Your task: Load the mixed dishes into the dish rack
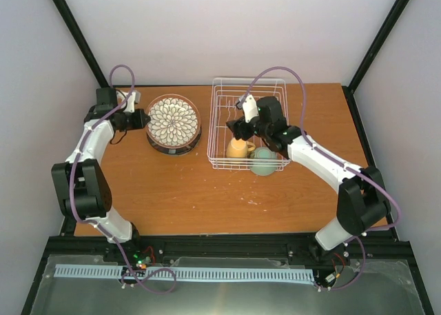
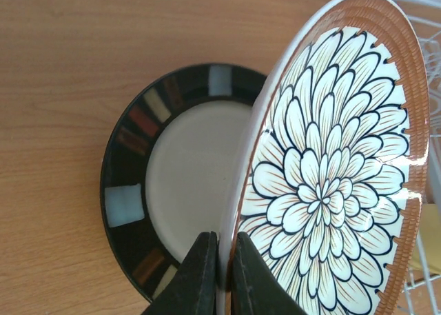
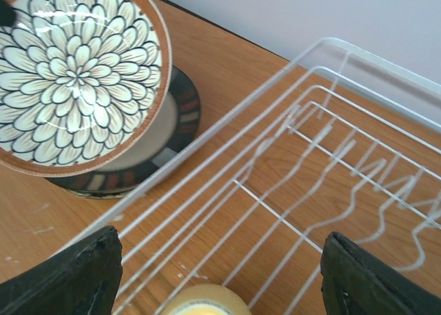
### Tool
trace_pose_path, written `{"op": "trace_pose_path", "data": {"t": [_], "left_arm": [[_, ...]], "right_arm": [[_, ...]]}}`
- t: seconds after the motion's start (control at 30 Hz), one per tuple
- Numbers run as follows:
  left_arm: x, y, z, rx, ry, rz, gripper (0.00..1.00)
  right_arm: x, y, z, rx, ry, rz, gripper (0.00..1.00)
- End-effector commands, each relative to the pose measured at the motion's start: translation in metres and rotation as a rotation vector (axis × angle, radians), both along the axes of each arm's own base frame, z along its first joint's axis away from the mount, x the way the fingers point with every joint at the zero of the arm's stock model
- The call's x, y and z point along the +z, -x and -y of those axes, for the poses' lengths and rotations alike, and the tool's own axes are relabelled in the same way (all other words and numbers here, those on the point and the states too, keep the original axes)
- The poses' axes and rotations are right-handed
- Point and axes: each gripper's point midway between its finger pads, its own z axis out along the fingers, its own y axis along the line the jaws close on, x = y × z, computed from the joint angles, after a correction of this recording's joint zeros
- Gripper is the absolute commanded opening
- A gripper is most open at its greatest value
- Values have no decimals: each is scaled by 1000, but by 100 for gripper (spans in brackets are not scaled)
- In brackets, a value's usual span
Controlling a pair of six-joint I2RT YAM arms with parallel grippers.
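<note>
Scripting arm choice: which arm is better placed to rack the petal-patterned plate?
Left: the left gripper is shut on the rim of the white petal-patterned round plate, tilted off the dark-rimmed cream plate. The right gripper hangs open over the white wire rack.

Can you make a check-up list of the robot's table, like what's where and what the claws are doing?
Surface: wooden table, a few pale specks.
Job's things: petal-patterned plate tilted up over the dark-rimmed plate, which lies flat; yellow mug inside the dish rack; pale green bowl at the rack's near right corner.
Clutter: nothing seen.
Grippers: left gripper pinching the petal-patterned plate's rim; right gripper open above the rack.
Cables: a purple cable loops along each arm, off the dishes.
Surroundings: pale walls, black frame posts.
</note>
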Motion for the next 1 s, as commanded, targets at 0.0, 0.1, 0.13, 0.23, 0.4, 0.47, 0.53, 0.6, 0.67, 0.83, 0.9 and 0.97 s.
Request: {"op": "trace_pose_path", "data": {"t": [0.0, 0.1, 0.13, 0.23, 0.4, 0.47, 0.53, 0.6, 0.67, 0.83, 0.9, 0.97], "left_arm": [[78, -3, 22, -101, 74, 222, 1], [99, 3, 32, -147, 111, 265, 1], [108, 6, 35, -161, 124, 283, 1], [123, 16, 46, -214, 178, 313, 1], [139, 31, 59, -273, 245, 345, 1], [140, 37, 61, -281, 259, 351, 1], [140, 42, 63, -283, 264, 354, 1], [137, 46, 64, -287, 272, 352, 1], [135, 49, 66, -292, 284, 350, 1], [135, 58, 71, -312, 325, 362, 1], [137, 61, 73, -320, 338, 367, 1], [139, 63, 75, -332, 351, 374, 1]], "right_arm": [[5, 4, -25, 122, -147, -55, 79], [0, 5, -38, 200, -225, -120, 81], [1, 7, -42, 235, -262, -148, 82], [4, 12, -54, 318, -351, -223, 83], [15, 16, -68, 401, -435, -282, 89], [24, 20, -74, 458, -485, -304, 92], [35, 22, -79, 499, -535, -309, 92], [42, 24, -83, 530, -572, -322, 92], [49, 24, -86, 555, -598, -334, 92], [55, 24, -96, 604, -654, -375, 92], [54, 26, -103, 625, -657, -394, 91], [52, 28, -112, 649, -660, -414, 90]]}}
